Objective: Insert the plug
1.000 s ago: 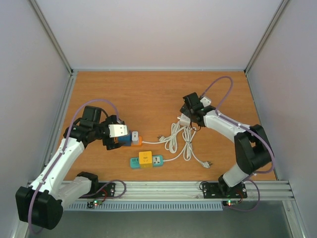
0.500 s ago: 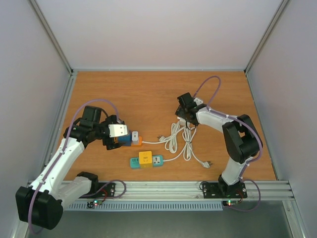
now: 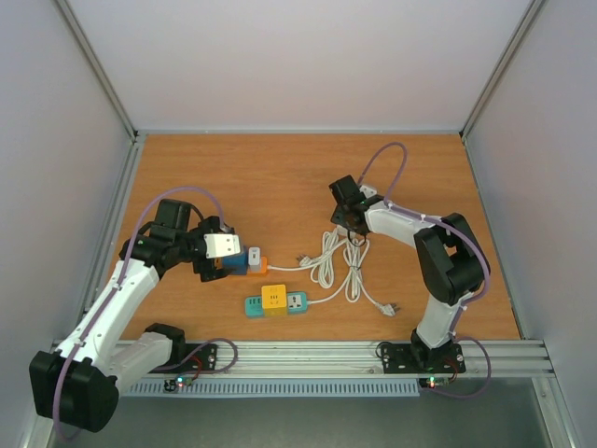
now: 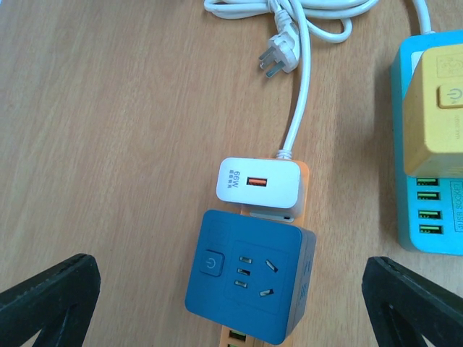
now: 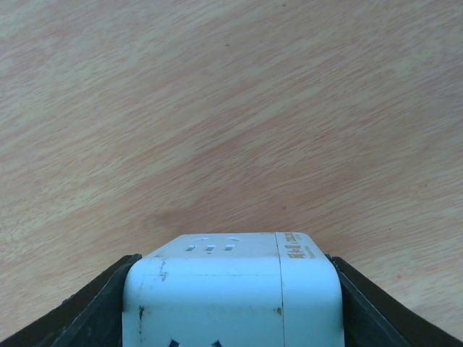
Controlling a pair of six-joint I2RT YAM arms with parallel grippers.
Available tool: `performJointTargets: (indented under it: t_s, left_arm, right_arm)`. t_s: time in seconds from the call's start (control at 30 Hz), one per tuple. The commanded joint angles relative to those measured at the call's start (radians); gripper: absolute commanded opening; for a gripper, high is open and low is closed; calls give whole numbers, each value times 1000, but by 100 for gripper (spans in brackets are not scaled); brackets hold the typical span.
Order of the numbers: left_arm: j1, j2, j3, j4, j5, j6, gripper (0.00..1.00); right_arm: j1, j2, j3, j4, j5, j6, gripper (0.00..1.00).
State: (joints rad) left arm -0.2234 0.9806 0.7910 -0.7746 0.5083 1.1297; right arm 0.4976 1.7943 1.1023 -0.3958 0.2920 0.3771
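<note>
Gripping right gripper [image 3: 347, 221]: your jaws press both sides of the white plug [image 5: 231, 289], beyond and right of the teal strip [image 3: 276, 303].
Left gripper [image 4: 231, 300]: spread wide over the blue socket cube [image 4: 249, 285], left of the teal strip.
Obstacle: white cords [image 3: 340, 266] between plug and teal strip.

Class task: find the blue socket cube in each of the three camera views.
Top external: blue socket cube left of centre.
Left wrist: bottom centre.
Right wrist: not in it; a white adapter fills the bottom.
Shared landmark: white charger, next to the cube in both those views.
</note>
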Motion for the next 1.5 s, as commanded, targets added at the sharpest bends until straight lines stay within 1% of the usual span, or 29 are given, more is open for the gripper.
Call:
performJointTargets:
  t_s: [0.0, 0.03, 0.1, 0.23, 0.47, 0.63, 0.77, 0.9, 1.03, 1.17, 1.23, 1.33, 1.47]
  left_arm:
    - [6, -13, -3, 38, 24, -19, 100]
    - [6, -11, -2, 45, 36, -22, 100]
    - [5, -6, 4, 57, 69, -30, 100]
    - [5, 0, 25, 96, 147, -52, 100]
    - [-4, -3, 68, 202, 294, -131, 100]
    - [-39, -14, 36, 304, 312, -172, 100]
    - [-69, -46, 0, 319, 316, -170, 100]
    - [-101, -99, -56, 327, 301, -140, 100]
    - [-110, -161, -111, 339, 278, -103, 100]
    - [-111, -199, -120, 321, 290, -104, 100]
    - [-111, -215, -121, 358, 295, -135, 100]
    - [-118, -216, -126, 412, 299, -214, 100]
    - [-169, -182, -121, 391, 261, -207, 100]
  right_arm:
    - [7, -55, 16, -14, -9, -7, 31]
    - [10, -73, 15, -13, -20, -8, 27]
    - [21, -118, 10, -4, -42, -16, 22]
    - [96, -229, 10, 11, -46, -40, 22]
    - [296, -375, 14, 51, -7, -63, 23]
    - [475, -429, -24, 133, 74, -99, 23]
    - [556, -461, -62, 213, 93, -128, 23]
    - [608, -470, -74, 260, 81, -149, 23]
    - [655, -487, -103, 313, 80, -190, 23]
    - [662, -539, -166, 390, 23, -219, 23]
    - [663, -556, -189, 449, -2, -226, 23]
    - [663, -539, -175, 445, -6, -218, 23]
    - [675, -477, -115, 406, 29, -204, 23]
